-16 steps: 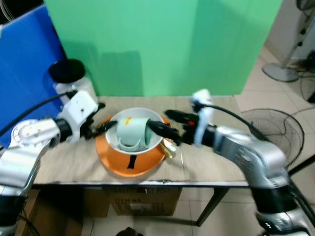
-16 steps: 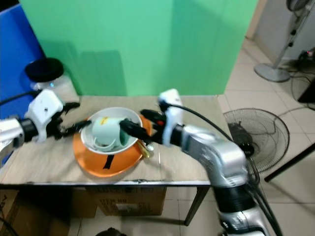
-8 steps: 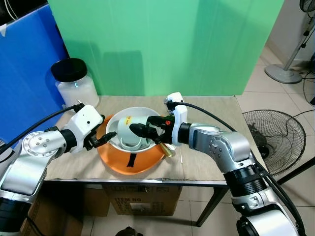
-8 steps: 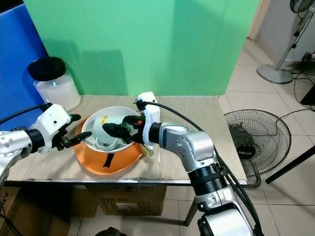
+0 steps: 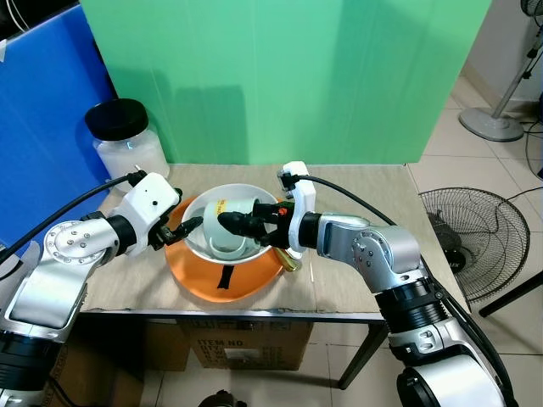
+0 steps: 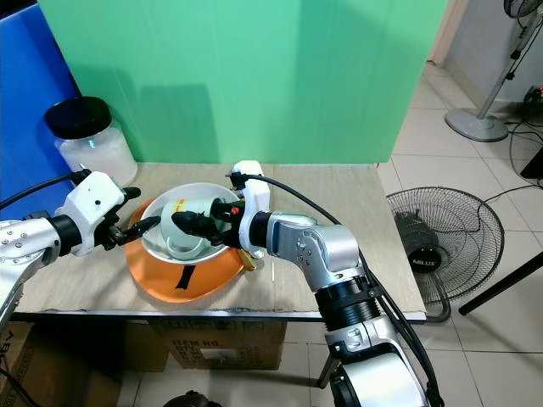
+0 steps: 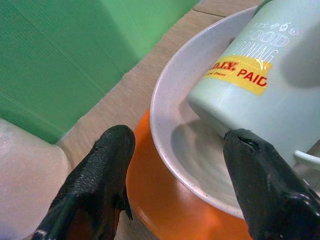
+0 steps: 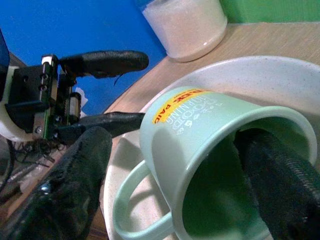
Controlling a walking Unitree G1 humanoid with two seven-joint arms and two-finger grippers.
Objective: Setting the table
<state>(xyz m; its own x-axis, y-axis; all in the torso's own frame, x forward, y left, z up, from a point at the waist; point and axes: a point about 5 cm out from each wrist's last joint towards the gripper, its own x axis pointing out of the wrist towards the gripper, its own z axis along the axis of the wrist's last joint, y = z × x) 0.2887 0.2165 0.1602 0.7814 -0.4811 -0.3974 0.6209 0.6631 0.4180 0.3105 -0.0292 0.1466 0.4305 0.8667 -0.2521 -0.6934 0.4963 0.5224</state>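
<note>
**Mug on its side in the bowl, a gripper at each edge**

Head views: a wooden table [image 5: 356, 280] stands before a green backdrop [image 5: 280, 76]. On it lies an orange plate [image 5: 222, 284], and a white bowl [image 5: 197, 244] sits on the plate. A pale green mug [image 5: 233, 222] lies tipped on its side inside the bowl, its handle low. The right gripper [image 5: 240, 225] reaches into the bowl from the side away from the jar, and its black fingers are at the mug's mouth. The left gripper [image 5: 182, 229] is at the bowl's opposite rim — the side nearer the jar [image 5: 127, 144], a white-filled container with a black lid standing on the table beyond the plate. A small gold item [image 5: 291, 261] lies beside the plate under the right arm; what it is I cannot tell. A floor fan [image 5: 475, 237] stands off the table, well apart from the bowl.

Left wrist view: the left gripper's fingers [image 7: 97, 185] are spread, one outside the bowl's rim over the plate [image 7: 165, 210], the other inside the bowl [image 7: 170, 100] just beside the mug [image 7: 280, 75]. The mug carries a yellow label with red letters.

Right wrist view: the right gripper's fingers are spread around the mug's wall — one finger [image 8: 285, 185] inside the mug [image 8: 200, 125], the other outside, near its handle. Whether they press the wall cannot be told. The left gripper [image 8: 100, 92] shows beyond the bowl [image 8: 260, 75], with the jar [image 8: 185, 25] behind.
</note>
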